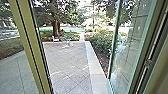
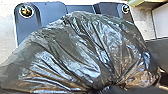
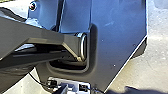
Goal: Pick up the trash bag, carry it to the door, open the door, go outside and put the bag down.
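- Judged in hand: going out through the doorway with the bag (image 2: 82,52), with the door (image 1: 130,50) already open on the right and paving (image 1: 67,60) ahead
- Drive slowly and straight, aiming for the middle of the gap between the post (image 1: 28,47) on the left and the open door on the right
- Keep both arms tucked in, so as not to catch an elbow or the bag on the post or the door's edge
- Watch the door for any swing back, and be ready to stop rather than push on against the glass
- Once through, bear clear of the pale ledge (image 1: 96,65) running along the right of the paving
- Carry the bag level and steady, without jerks; likely to sway, sag and slide about, being soft and full, and thin enough to tear on a sharp corner
- Mind the base (image 2: 43,15) too: seen just behind the bag in the left wrist view, cannot tell whether touching or apart
- Left claw (image 2: 101,87): apparently clamped on the bag's neck, to judge from the folds drawn tight to one point there; hold firm, with no loosening on the move
- Right claw: cannot tell whether apart or together, nor whether touching anything; best kept out of the way
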Tool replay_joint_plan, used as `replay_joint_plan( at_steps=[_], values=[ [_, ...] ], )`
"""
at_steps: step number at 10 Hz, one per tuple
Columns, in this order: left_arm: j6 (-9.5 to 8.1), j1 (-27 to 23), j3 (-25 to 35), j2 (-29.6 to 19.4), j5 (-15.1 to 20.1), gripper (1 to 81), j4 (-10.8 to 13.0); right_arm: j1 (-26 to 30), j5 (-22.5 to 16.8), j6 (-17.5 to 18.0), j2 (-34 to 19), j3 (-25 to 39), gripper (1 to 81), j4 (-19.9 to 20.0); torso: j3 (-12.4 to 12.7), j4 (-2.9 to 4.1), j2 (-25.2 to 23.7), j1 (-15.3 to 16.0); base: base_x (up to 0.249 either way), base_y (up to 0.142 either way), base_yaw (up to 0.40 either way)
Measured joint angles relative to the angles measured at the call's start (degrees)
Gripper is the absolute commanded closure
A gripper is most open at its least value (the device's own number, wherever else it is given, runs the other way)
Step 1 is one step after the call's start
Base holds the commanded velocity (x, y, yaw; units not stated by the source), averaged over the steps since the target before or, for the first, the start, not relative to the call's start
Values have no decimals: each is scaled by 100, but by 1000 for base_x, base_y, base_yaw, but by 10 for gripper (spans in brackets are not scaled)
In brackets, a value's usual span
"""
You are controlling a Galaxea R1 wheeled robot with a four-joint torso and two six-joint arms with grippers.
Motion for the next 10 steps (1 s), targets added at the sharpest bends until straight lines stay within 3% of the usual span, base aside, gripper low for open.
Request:
replay_joint_plan(
  at_steps=[5, 10],
  values=[
    [0, 0, -2, 0, 2, 811, 13, 0, 5, -1, 2, 0, 10, 0, 0, 0, 0, 0, 0, -106, 0],
    [0, 0, -2, 15, 2, 811, 16, 0, 9, -4, 28, -9, 10, -1, 0, 0, 0, 0, 0, -57, 0]
  ],
)
